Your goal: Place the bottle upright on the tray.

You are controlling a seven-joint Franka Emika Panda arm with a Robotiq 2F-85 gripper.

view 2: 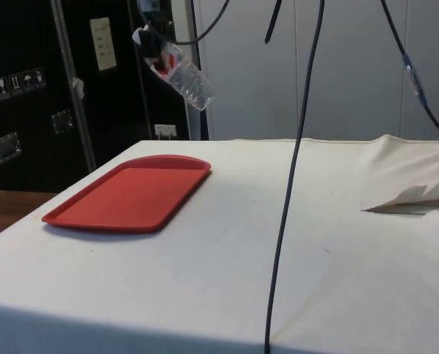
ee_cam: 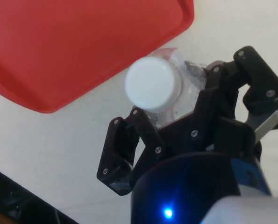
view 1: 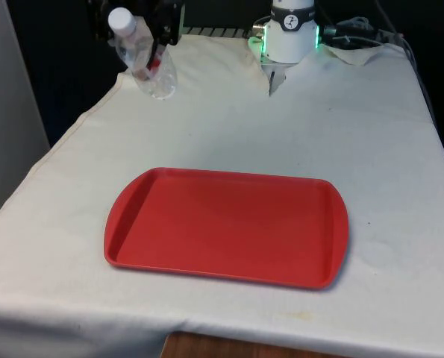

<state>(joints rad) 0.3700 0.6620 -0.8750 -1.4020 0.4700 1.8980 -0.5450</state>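
gripper [ee_cam: 176, 109]: black fingers clamped on the clear bottle [view 1: 143, 56] near its white cap [ee_cam: 153, 85], carrying it tilted, well above the cloth
tray [view 1: 132, 216]: red, flat on the table, nothing on it
step: transport toward the tray
next: move over the tray, level the bottle upright, lower, release
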